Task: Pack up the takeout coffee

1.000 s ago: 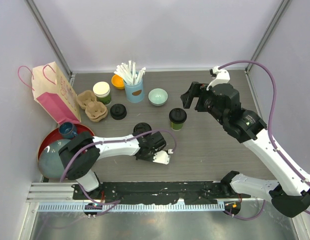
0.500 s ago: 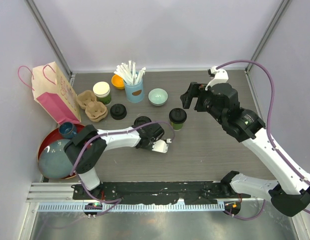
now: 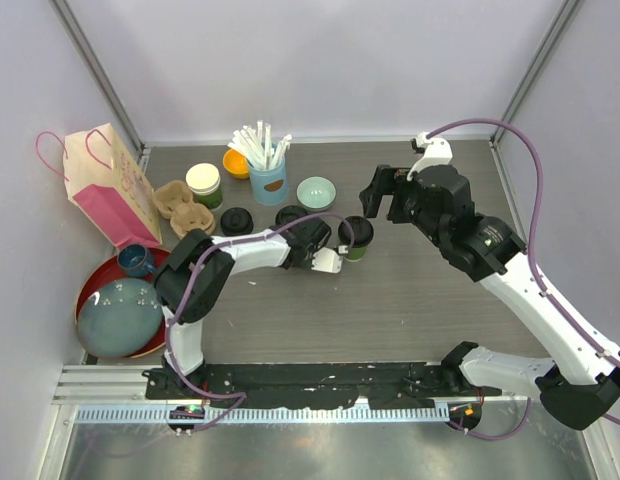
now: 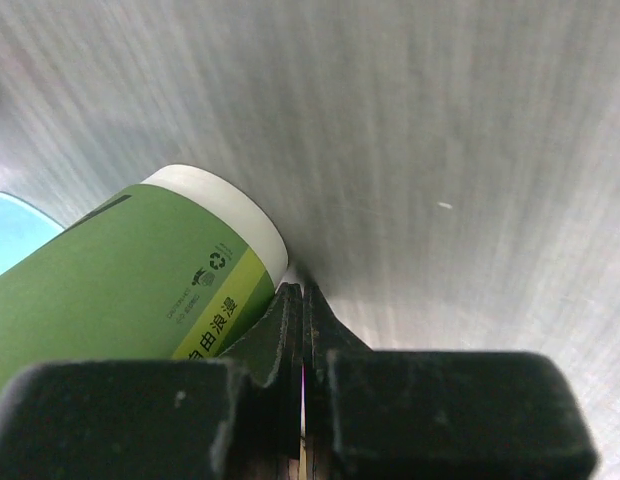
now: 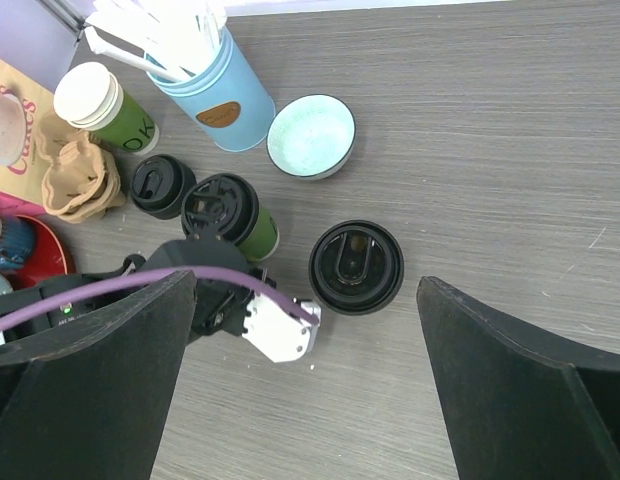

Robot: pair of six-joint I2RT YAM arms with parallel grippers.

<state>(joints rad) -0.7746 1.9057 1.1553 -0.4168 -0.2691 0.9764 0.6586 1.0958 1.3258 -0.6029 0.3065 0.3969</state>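
Lidless cup (image 5: 108, 112): "OK"; green cup (image 4: 120, 280): possibly "由浪漫", recycling mark.

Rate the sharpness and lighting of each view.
Left wrist: the table smears into streaks, though the green cup has a legible label. Right wrist: crisp on the lidded cup, with its own fingers as dark, soft-edged shapes in the bottom corners. Top external: sharp, evenly lit, only faint shadows.

Overhead view of table (image 3: 420, 300), right wrist looking down, left wrist low beside cup (image 4: 140, 270)
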